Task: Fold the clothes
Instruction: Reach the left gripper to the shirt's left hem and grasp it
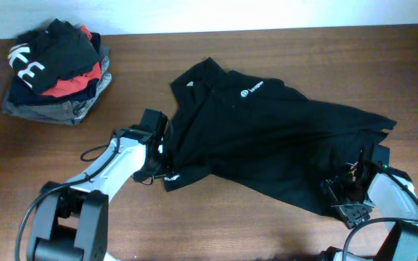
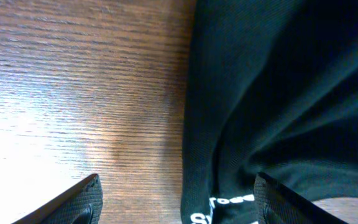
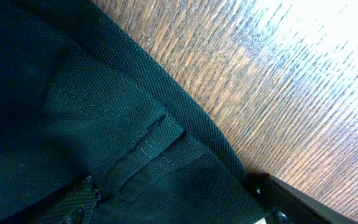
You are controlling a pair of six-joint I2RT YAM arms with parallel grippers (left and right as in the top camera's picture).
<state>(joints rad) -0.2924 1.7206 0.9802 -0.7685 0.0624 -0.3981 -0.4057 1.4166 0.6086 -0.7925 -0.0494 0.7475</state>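
Black top [image 1: 267, 138] lies crumpled and unfolded across the centre-right of the tabletop [image 1: 303, 51], chest logo [image 1: 244, 93] facing up. It is well apart from the pile of other garments [image 1: 53, 72] at the far left corner.

Left fingers [image 1: 160, 138] sit at the top's left edge, spread wide. In the left wrist view they straddle the hem with its white lettering [image 2: 222, 208] and grip nothing.

Right fingers [image 1: 345, 187] sit at the lower right edge. We read them as spread too, with a seamed fold of cloth lying between them unpinched (one tip is half hidden by fabric).

Risks, as we judge them:
- Closing here may catch several layers, or only a thin edge that slips.
- Uneven lifting by the two sides would drag the bunched cloth and skew the fold.
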